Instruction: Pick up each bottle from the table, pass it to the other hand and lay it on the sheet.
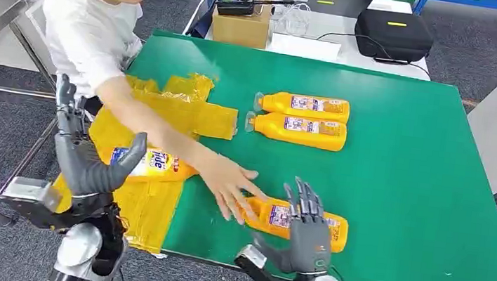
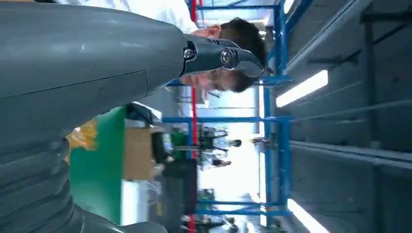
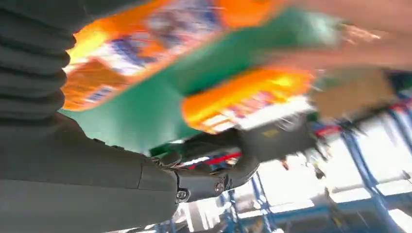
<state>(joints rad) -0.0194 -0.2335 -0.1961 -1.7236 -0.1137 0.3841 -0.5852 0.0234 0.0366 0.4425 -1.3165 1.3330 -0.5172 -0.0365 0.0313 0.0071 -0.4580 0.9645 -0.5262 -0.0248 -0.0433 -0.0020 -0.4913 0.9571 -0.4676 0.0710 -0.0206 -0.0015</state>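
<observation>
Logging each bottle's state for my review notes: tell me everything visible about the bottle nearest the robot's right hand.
The near bottle is an orange-yellow plastic bottle with a printed white, blue and red label, lying on its side on the green table near the front edge. A person's hand covers its neck end, so the cap is hidden. The right hand, fingers spread, is in front of its middle; contact cannot be told. It lies off the yellow sheet.

The table (image 1: 404,172) is green. The sheet (image 1: 164,113) on it is yellow and crumpled. The bottles (image 1: 306,107) are orange-yellow with blue, white and red labels. The hands (image 1: 87,164) are dark grey on silver arms. The person's shirt (image 1: 85,33) is white; the box (image 1: 241,26) is brown.
</observation>
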